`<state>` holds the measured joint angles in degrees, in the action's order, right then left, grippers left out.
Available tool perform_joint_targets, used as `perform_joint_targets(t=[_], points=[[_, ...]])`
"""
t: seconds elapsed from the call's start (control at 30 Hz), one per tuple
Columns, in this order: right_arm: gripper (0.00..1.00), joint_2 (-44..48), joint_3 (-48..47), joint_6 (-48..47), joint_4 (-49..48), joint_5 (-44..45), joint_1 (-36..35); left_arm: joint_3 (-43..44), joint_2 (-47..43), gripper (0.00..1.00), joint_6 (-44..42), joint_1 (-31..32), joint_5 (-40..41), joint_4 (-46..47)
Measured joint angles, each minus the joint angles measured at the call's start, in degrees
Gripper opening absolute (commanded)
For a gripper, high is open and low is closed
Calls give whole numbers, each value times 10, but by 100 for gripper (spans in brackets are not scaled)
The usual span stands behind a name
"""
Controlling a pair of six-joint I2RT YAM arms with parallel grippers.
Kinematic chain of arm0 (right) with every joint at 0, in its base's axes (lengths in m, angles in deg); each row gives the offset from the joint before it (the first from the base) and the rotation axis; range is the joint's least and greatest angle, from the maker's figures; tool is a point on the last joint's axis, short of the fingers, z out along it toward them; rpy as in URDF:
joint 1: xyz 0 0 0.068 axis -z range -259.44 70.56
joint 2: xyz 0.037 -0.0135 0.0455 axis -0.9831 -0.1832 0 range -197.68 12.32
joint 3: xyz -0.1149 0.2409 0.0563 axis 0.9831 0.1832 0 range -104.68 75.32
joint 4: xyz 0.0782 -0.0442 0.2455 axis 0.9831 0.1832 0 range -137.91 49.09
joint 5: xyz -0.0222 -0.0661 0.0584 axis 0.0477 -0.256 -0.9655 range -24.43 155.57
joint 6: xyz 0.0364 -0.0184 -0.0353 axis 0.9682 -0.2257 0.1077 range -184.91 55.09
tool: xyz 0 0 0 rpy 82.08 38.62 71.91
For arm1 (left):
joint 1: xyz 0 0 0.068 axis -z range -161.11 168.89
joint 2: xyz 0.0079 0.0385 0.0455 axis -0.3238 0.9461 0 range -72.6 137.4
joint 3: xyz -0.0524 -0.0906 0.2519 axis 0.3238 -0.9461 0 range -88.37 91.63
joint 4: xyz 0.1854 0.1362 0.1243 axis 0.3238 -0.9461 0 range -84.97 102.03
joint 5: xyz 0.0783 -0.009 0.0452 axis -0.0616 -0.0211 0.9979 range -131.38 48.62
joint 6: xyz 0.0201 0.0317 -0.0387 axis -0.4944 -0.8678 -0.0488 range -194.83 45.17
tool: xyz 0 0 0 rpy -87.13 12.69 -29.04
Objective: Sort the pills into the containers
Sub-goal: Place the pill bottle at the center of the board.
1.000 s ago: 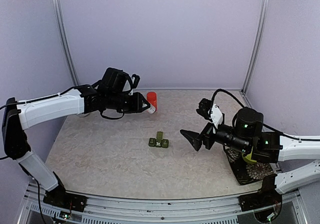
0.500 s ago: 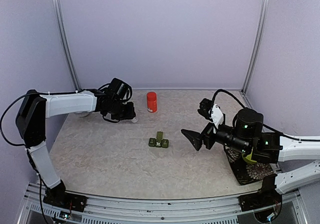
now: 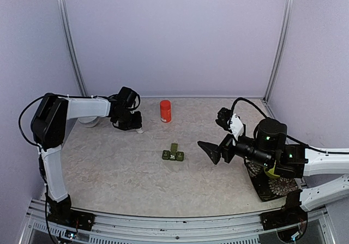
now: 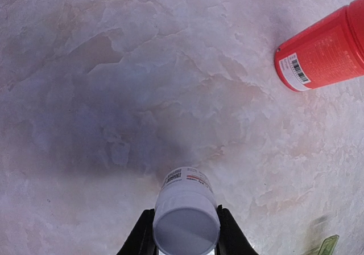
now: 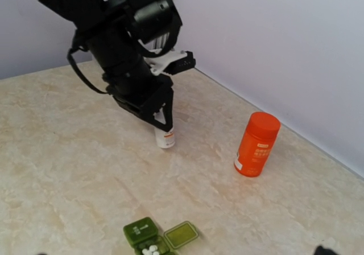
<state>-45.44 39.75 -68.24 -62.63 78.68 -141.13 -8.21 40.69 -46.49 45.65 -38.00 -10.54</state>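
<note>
My left gripper [image 3: 134, 125] is shut on a small white pill bottle [image 4: 186, 212], which stands upright on the table at the back left; the right wrist view shows it too [image 5: 165, 136]. A red-orange bottle [image 3: 165, 111] stands to its right, apart from it. The dark green pill box [image 3: 173, 154] lies mid-table with one lid open and white pills in a compartment [image 5: 149, 251]. My right gripper [image 3: 210, 150] is open and empty, hovering to the right of the box.
A lime-green bowl [image 3: 270, 172] sits on a dark patterned mat [image 3: 275, 188] under my right arm. A white bowl [image 3: 90, 123] is partly hidden behind my left arm at the far left. Purple walls close the back and sides.
My left gripper has drawn back to the left, away from the red-orange bottle, carrying the white bottle down to the table. The right arm has not moved.
</note>
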Motion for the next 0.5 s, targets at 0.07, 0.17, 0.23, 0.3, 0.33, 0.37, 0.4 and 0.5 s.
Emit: perform_joint_targets(t=[0.07,0.17,0.23,0.3,0.33,0.37,0.4,0.5], points=[[100,0,0,0,0,0,0,12,14,10,-3,-4,0,0],[100,0,0,0,1,0,0,32,32,11,-8,-10,2,-6],[100,0,0,0,1,0,0,47,43,14,-12,-12,6,-10],[100,0,0,0,1,0,0,53,47,19,-16,-13,10,-12],[100,0,0,0,1,0,0,54,49,20,-16,-13,12,-13],[100,-1,0,0,1,0,0,56,49,21,-17,-13,13,-14],[100,-2,0,1,1,0,0,57,50,23,-17,-13,14,-16],[100,-5,0,1,1,0,0,63,53,24,-18,-13,16,-21]])
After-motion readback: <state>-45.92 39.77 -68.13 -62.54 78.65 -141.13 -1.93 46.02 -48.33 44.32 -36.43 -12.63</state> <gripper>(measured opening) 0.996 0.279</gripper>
